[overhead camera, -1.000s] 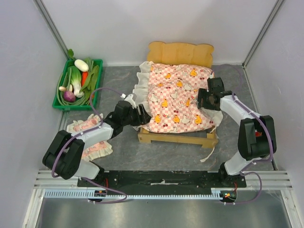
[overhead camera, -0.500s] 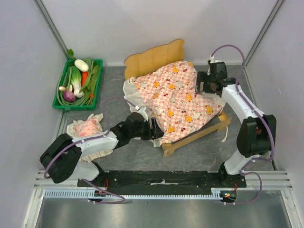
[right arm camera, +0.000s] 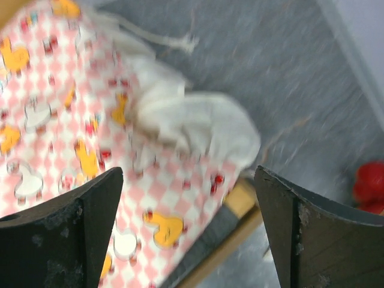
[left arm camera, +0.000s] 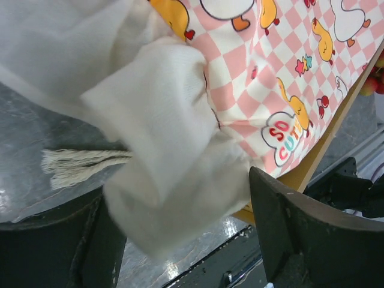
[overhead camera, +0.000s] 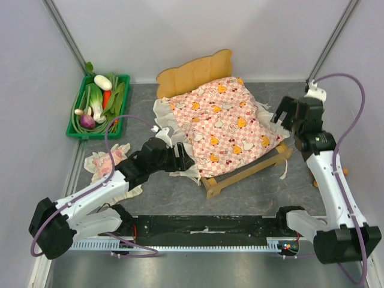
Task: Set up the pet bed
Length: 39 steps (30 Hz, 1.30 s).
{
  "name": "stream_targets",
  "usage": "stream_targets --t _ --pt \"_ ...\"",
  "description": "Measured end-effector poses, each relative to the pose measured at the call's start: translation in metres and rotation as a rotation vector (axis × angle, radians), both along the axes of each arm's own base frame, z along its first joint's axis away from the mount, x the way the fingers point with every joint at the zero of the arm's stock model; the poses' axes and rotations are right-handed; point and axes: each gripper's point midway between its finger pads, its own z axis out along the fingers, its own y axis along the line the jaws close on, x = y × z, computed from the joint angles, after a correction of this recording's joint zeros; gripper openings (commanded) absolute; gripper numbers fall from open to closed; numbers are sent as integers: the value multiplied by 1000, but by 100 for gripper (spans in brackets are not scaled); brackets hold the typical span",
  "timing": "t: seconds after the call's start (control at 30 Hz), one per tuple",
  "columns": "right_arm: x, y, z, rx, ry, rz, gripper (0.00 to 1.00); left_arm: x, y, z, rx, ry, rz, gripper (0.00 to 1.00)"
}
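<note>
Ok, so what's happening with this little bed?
The robot is setting up the pet bed, which sits angled with the checked mattress laid over it. The left gripper is open around the mattress's white frill at the near corner; the right gripper hangs open above the other side. The small pillow lies off to the left, not yet placed.

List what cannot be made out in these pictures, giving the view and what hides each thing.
1. Top view: the base of the pet bed, covered by the mattress.
2. Top view: part of the pillow, behind the left arm.
3. Right wrist view: a red thing, blurred and cut off by the right edge.
4. Left wrist view: most of the bed's wood, hidden under the frill.
</note>
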Motion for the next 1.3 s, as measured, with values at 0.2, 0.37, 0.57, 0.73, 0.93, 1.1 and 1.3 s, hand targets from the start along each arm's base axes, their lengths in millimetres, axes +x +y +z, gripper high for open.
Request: stream_targets --t 0.2,0.37,0.57,0.73,0.93,1.1,1.3 --pt "-53 28 -69 210 107 25 96 0 23 12 42 -39 31 82" --pt "-94 42 -101 326 170 14 97 -4 30 17 73 -41 24 82" --pt "-109 43 -114 359 192 -6 93 -11 34 25 74 -48 5 81" --pt "-105 59 -162 425 311 4 91 -16 37 23 84 -34 -2 81" --pt "-101 91 -186 452 361 66 88 -17 38 26 78 -40 -2 81" --pt "-103 94 -196 445 347 38 41 -17 37 24 82 -34 -4 81" --pt "-93 56 -183 374 232 -151 0 -17 37 22 87 -26 -6 81"
